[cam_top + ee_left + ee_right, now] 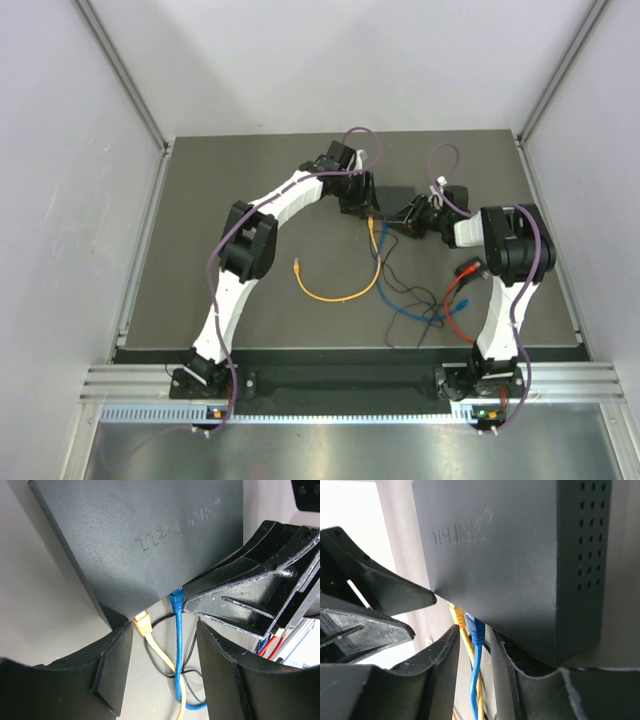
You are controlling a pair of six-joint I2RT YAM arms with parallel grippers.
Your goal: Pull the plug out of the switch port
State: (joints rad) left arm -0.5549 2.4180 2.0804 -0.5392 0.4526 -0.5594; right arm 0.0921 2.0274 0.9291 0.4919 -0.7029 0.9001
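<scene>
1. Locate the flat matte-black rectangular switch (150,545) at the far middle of the dark grey tabletop (200,300), flanked closely by both tools.
2. Note two plugs seated side by side in the port edge: the blue moulded plug (176,599) and the yellow moulded plug (142,622). Cannot tell from the task wording which one to pull. Treat any sideways drift as a likely cause of gripping the wrong plug.
3. Read the left tool (164,630) as partly open and gripping nothing. Straddles the thin yellow cable (165,660) and the thin blue cable (178,650) just short of the port edge, with the yellow plug just beside one finger.
4. Read the right tool (472,635) as open by a narrow gap only, set around the blue cable at or just behind its plug. Clamps nothing visibly.
5. Expect slippage along the jacket after closing on cable instead of plug body.
6. Cannot see either latch tab. Expect a jammed plug and a strained cable from pulling with the tab unpressed.
7. Expect the switch, probably light, to slide or lift with the pull unless braced. Cannot tell whether braced now.
8. Guard against contact between the two tools, very near each other at the port edge.
9. Watch for snagging at the crossing of the yellow and blue cables below the plugs.
</scene>
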